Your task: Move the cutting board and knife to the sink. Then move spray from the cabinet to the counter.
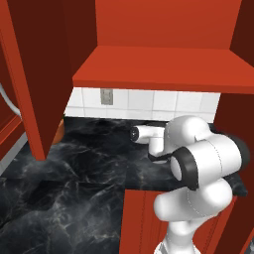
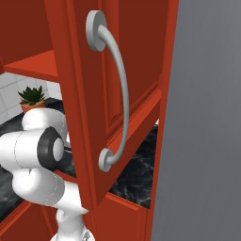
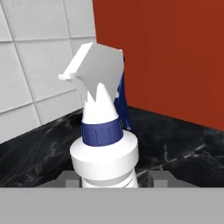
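The spray bottle [image 3: 104, 144] stands upright close in front of the hand camera, with its blue collar and white nozzle above a white body. The lower part of the body sits between the two dark finger tips at the bottom edge. The jaws seem about half closed around it, but the contact itself is hidden, so I cannot tell if they really hold it. Behind the bottle I see the black marble worktop [image 3: 183, 148], the white wall tiles [image 3: 35, 65] and a red cabinet wall [image 3: 175, 57]. So the bottle seems to be already out of the cabinet and low over the worktop, or standing on it.

In the left base view the arm [image 1: 203, 163] reaches under the red cabinet shelf [image 1: 158, 67] toward the tiles.

My judgement: the spray step is near its end, with release and pulling back left. The board, knife and sink are outside these views, so I cannot check that part.
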